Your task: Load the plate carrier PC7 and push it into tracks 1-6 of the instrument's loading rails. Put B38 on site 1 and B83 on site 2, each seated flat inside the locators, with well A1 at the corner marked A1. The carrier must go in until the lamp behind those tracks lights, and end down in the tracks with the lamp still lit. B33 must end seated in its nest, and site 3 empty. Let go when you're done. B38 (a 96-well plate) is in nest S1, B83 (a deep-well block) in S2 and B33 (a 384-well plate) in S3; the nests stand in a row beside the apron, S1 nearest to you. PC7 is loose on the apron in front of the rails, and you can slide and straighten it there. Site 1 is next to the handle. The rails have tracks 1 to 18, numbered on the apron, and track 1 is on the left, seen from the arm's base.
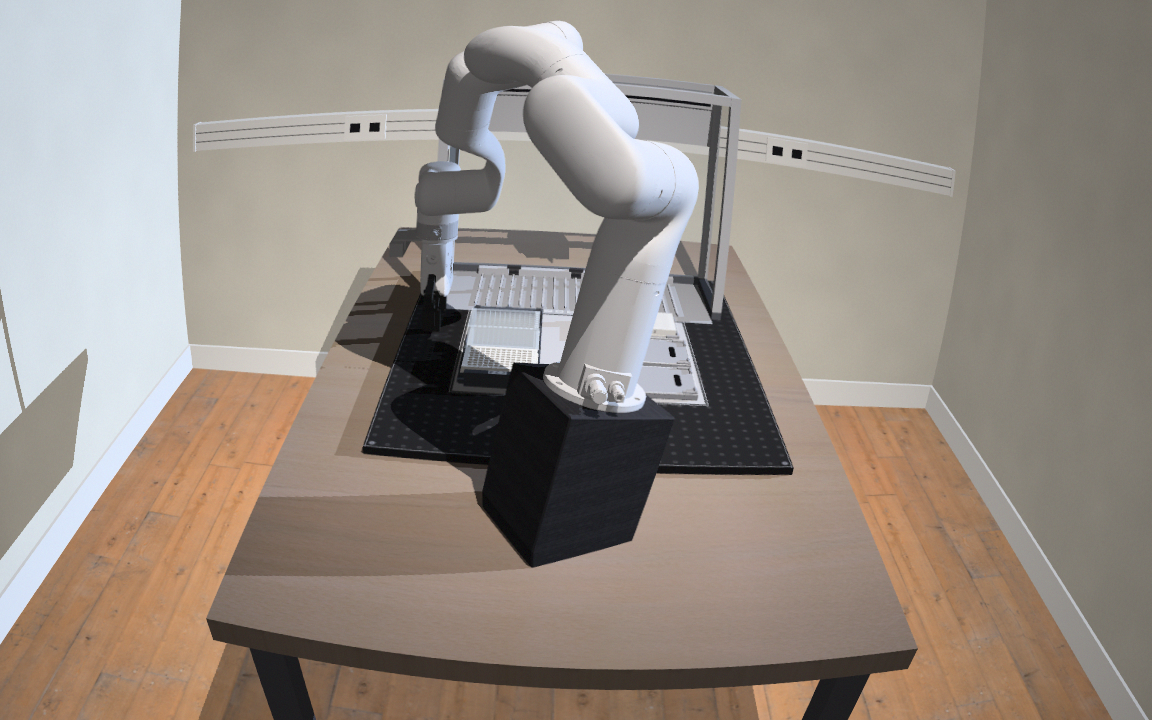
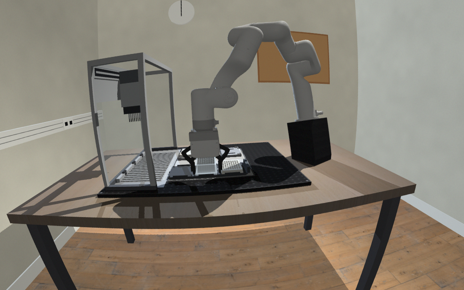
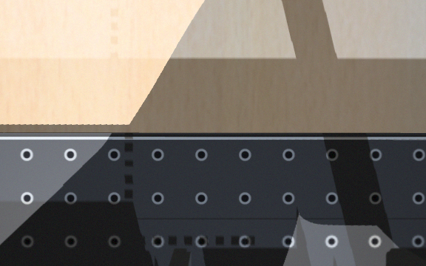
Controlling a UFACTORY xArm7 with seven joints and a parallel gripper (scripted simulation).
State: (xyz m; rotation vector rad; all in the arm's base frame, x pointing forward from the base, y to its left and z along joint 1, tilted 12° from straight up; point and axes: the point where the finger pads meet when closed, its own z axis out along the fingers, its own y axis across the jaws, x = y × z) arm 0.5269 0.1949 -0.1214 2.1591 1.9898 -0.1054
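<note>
The plate carrier PC7 [image 1: 498, 351] lies on the apron in front of the rails [image 1: 528, 275]. It carries two plates: a flat well plate [image 1: 492, 358] at the near end and a taller white block [image 1: 510, 324] behind it. My gripper [image 1: 433, 307] is open and empty. It hangs low over the black breadboard, just left of the carrier's far end. In the exterior view the gripper's open fingers [image 2: 205, 168] stand in front of the carrier [image 2: 210, 173], apart from it. The wrist view shows only the breadboard's edge [image 3: 213, 138] and bare table wood.
The instrument frame [image 2: 125, 119] stands over the rails [image 2: 150, 165], with a pipetting head hanging inside. The row of nests [image 1: 677, 362] lies right of the carrier, partly hidden by my arm. The black arm pedestal [image 1: 571, 465] stands at the breadboard's near edge.
</note>
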